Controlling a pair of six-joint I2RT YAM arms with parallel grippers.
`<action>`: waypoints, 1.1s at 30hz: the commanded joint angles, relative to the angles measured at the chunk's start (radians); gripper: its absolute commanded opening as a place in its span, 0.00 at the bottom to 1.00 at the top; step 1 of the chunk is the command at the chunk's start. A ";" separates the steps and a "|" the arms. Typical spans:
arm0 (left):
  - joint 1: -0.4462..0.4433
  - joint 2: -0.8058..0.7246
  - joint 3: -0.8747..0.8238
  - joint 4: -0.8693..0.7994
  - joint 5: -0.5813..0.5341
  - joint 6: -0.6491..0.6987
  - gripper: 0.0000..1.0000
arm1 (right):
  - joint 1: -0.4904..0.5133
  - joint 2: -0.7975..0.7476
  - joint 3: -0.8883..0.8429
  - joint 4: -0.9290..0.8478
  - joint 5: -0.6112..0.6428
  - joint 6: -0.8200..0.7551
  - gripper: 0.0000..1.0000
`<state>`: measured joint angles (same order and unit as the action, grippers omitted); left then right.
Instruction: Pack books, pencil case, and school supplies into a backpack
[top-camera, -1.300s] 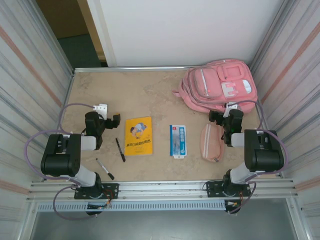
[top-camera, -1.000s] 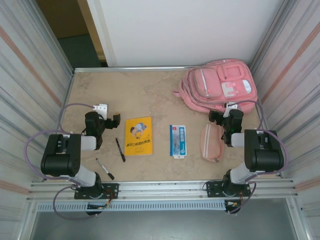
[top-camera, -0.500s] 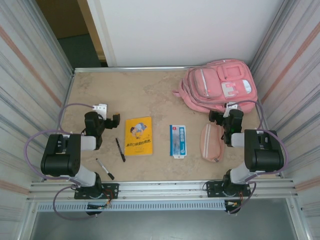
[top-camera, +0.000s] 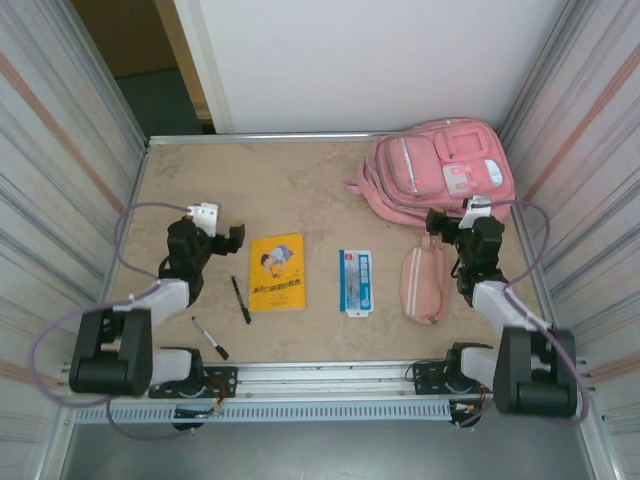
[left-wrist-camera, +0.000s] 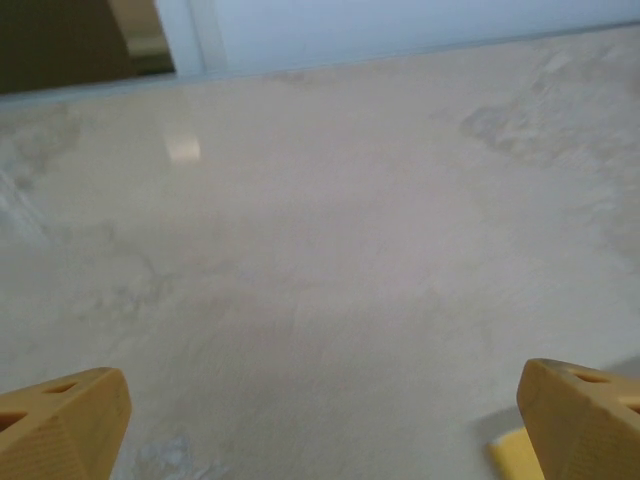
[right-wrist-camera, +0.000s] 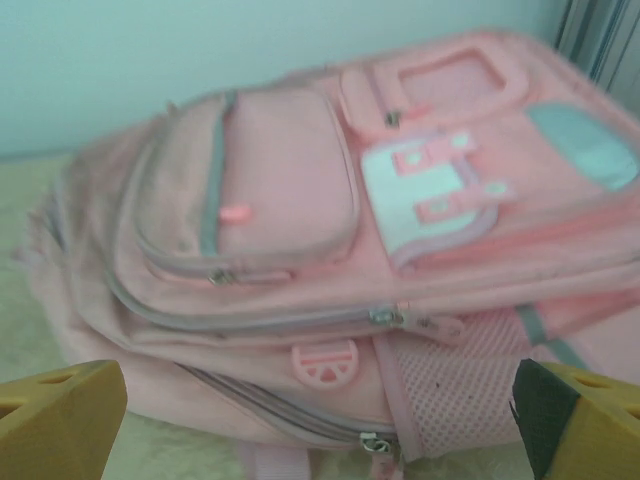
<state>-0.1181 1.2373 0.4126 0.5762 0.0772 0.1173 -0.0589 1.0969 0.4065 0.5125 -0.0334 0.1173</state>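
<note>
While left claw and right claw gape empty, right wrist view shows backpack zips close.

Nothing is reading legibly at this moment. The yellow book, lying on the worktop, is showing a few lines of dark lettering below its cartoon figure, but in the top view the characters are coming through too small to make out. The blue-and-white packet beside it is carrying some fine print on its face, and that too is staying below what can be read. The backpack is appearing soft and blurred in the right wrist view, so whether its front panels are bearing any brand name or wording cannot be told.
</note>
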 joint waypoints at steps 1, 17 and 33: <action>-0.160 -0.112 0.041 -0.135 -0.127 0.112 0.99 | 0.020 -0.115 0.033 -0.241 0.040 0.033 0.99; -0.581 -0.378 0.233 -0.803 -0.069 -0.171 0.99 | 0.286 -0.280 0.139 -0.786 0.245 0.201 0.86; -0.543 -0.534 0.276 -1.143 -0.005 -0.458 0.99 | 0.283 0.229 0.500 -0.732 -0.023 0.093 0.93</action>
<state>-0.6704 0.6945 0.6621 -0.4911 0.0681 -0.2920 0.2295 1.2449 0.8356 -0.2794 0.0483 0.2424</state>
